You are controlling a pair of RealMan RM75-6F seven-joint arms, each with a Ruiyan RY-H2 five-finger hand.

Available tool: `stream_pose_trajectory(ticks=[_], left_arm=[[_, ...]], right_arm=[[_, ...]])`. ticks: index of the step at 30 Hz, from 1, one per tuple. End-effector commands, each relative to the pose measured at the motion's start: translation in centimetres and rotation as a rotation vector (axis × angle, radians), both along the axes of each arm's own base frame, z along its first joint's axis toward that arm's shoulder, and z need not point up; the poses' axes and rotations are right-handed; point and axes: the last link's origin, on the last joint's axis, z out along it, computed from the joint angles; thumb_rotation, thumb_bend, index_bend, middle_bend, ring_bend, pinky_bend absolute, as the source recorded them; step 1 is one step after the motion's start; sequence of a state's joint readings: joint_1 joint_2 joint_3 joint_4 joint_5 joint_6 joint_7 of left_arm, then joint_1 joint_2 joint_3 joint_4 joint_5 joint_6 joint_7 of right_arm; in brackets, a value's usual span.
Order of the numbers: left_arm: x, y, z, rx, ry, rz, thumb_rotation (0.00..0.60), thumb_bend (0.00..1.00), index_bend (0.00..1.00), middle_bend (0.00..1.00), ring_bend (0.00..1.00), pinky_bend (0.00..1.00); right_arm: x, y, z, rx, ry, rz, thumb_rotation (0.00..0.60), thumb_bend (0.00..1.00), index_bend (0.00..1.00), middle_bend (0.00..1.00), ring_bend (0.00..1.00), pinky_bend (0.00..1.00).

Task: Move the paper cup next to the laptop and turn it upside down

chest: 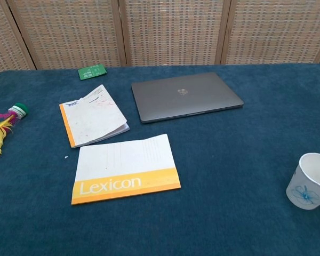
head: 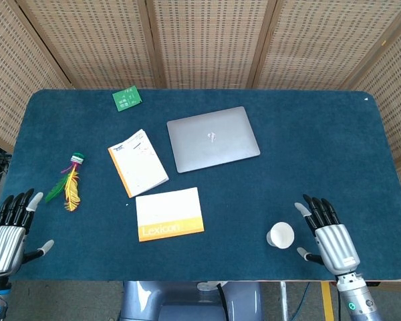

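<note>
A white paper cup (head: 280,235) with a blue print stands upright near the table's front edge, mouth up; the chest view has the cup (chest: 310,181) at its right edge. My right hand (head: 327,232) is just right of the cup, fingers spread, holding nothing and not touching it. The closed grey laptop (head: 213,138) lies flat at the table's centre back, and the laptop (chest: 184,96) also shows in the chest view. At the front left corner my left hand (head: 9,229) hovers open, far from the cup. Neither hand shows in the chest view.
A white and orange Lexicon notebook (head: 169,213) lies left of the cup. Behind it is a smaller orange-edged notebook (head: 138,162). A feather shuttlecock (head: 69,182) lies at the left and a green card (head: 127,99) at the back. Blue cloth covers the table (head: 321,147).
</note>
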State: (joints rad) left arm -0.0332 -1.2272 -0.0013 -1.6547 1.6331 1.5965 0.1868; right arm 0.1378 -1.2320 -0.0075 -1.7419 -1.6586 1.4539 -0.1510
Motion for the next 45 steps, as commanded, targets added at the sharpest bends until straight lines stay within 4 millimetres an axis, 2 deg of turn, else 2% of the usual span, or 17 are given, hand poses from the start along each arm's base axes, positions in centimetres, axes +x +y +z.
stream_pose_trajectory(ticks=[1, 4, 10, 23, 36, 45], left_arm=[[0.0, 0.0, 0.0, -0.002, -0.002, -0.001, 0.6, 0.12, 0.0, 0.0, 0.0, 0.0], [0.1, 0.0, -0.1, -0.009, -0.002, -0.002, 0.6, 0.12, 0.0, 0.0, 0.0, 0.0], [0.2, -0.1, -0.2, -0.013, -0.002, -0.008, 0.6, 0.12, 0.0, 0.0, 0.0, 0.0], [0.2, -0.2, -0.1, -0.016, -0.013, -0.009, 0.6, 0.12, 0.0, 0.0, 0.0, 0.0], [0.1, 0.1, -0.2, -0.019, -0.007, -0.001, 0.6, 0.12, 0.0, 0.0, 0.0, 0.0], [0.0, 0.2, -0.5, -0.022, 0.004, 0.005, 0.6, 0.13, 0.0, 0.0, 0.0, 0.0]], right_arm=[[0.5, 0.6, 0.2, 0.047, -0.038, 0.001, 0.6, 0.16, 0.13, 0.0, 0.0, 0.0], [1.0, 0.9, 0.3, 0.074, -0.045, 0.007, 0.6, 0.17, 0.19, 0.0, 0.0, 0.0], [2.0, 1.0, -0.4, 0.111, -0.03, 0.014, 0.6, 0.17, 0.24, 0.0, 0.0, 0.0], [4.2, -0.2, -4.0, 0.222, 0.048, 0.004, 0.6, 0.2, 0.25, 0.0, 0.0, 0.0], [3.7, -2.9, -5.7, 0.233, 0.101, -0.073, 0.6, 0.21, 0.25, 0.0, 0.0, 0.0], [2.4, -4.0, -6.2, 0.228, 0.169, -0.138, 0.6, 0.21, 0.26, 0.0, 0.0, 0.0]])
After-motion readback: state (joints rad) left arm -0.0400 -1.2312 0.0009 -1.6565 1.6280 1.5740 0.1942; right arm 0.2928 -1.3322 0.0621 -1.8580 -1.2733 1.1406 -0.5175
